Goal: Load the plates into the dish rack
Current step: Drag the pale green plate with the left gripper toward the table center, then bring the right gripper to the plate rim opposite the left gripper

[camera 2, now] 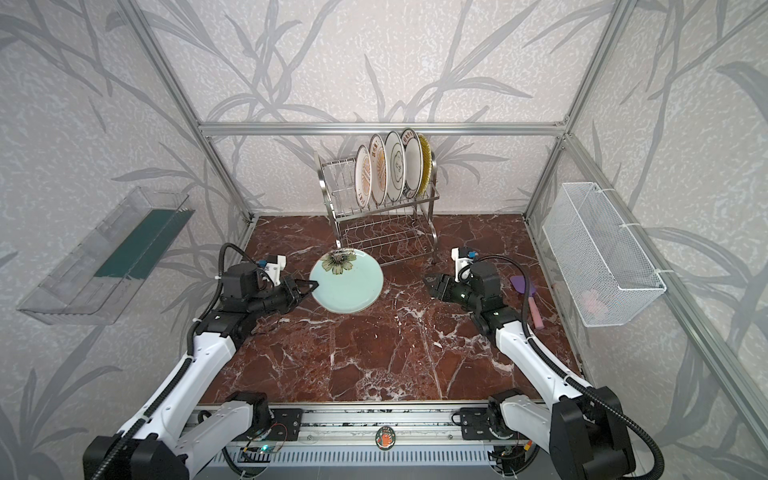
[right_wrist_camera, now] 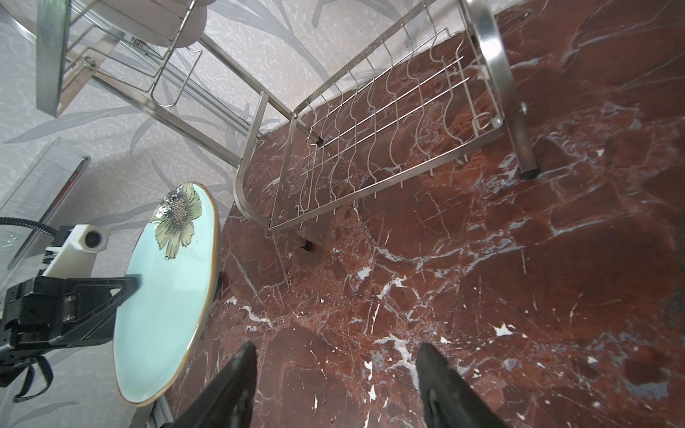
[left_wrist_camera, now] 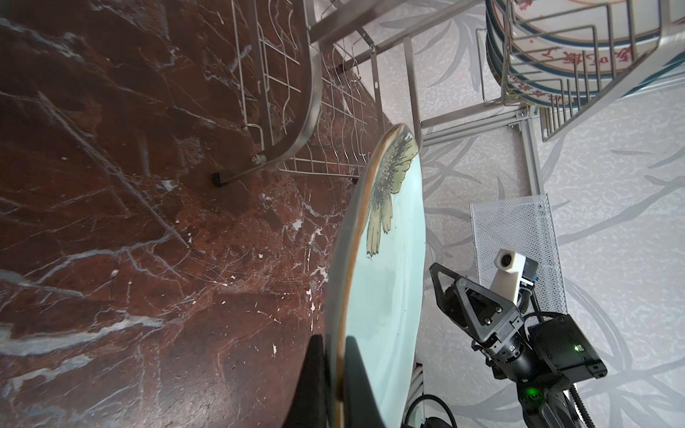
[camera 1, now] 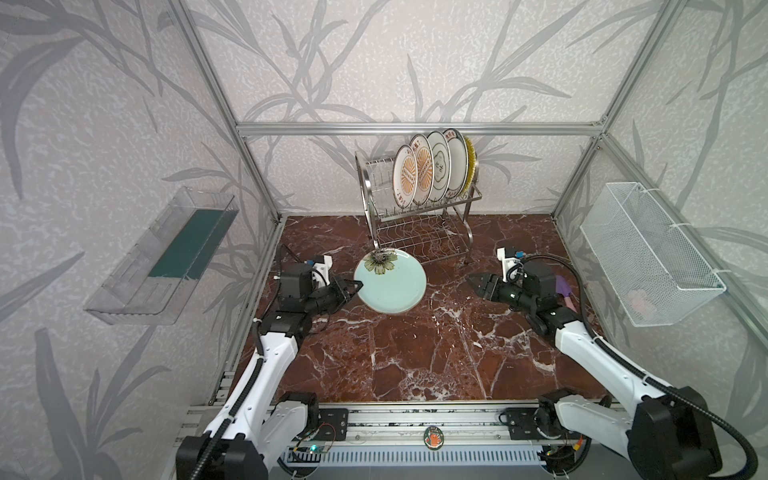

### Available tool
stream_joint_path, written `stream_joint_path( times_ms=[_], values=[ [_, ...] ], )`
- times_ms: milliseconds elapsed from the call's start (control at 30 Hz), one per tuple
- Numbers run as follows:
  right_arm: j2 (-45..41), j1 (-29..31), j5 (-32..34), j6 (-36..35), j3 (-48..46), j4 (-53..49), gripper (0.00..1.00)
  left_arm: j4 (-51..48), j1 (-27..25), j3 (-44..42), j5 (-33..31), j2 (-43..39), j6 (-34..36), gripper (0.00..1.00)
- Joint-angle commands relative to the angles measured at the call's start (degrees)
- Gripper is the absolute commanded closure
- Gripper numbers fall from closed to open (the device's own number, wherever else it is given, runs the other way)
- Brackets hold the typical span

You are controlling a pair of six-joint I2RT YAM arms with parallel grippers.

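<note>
On the red marble bench (camera 1: 415, 353), just before the dish rack (camera 1: 419, 239), the celadon plate (camera 1: 390, 286) hangs by its rim, pinched in the closed left jaws. 5 plates (camera 1: 420, 170) stand upright in the rack's top tier. The right jaws gape empty, well apart from the celadon plate.

You see R gripper (right_wrist_camera: 337, 346) at lower edge of frame, fingers spread, empty. Lower left: L gripper (right_wrist_camera: 133, 289) pinches celadon plate (right_wrist_camera: 170, 304) rim. Dish rack (right_wrist_camera: 389, 129) upper center.
</note>
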Motion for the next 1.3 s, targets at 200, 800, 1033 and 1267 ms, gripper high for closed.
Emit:
stream_joint_path(
  times_ms=[200, 800, 1033, 1267],
  values=[
    [1.1, -0.1, -4.8, 1.1, 1.8, 2.2, 0.32, 23.0, -5.5, -2.3, 1.7, 6.5, -5.9, 1.0],
    [6.1, 0.6, -8.5, 6.9, 0.2, 9.8, 0.33, 38.5, -14.5, -2.4, -1.7, 18.5, -7.8, 1.0],
    [8.0, 1.9, -8.8, 7.5, 0.1, 11.6, 0.34, 44.0, -15.9, -2.4, -1.4, 22.0, -9.5, 1.0],
    [9.3, 2.5, -8.8, 8.2, -0.1, 12.8, 0.36, 47.0, -16.2, -2.0, -0.7, 24.2, -10.9, 1.0]
  ],
)
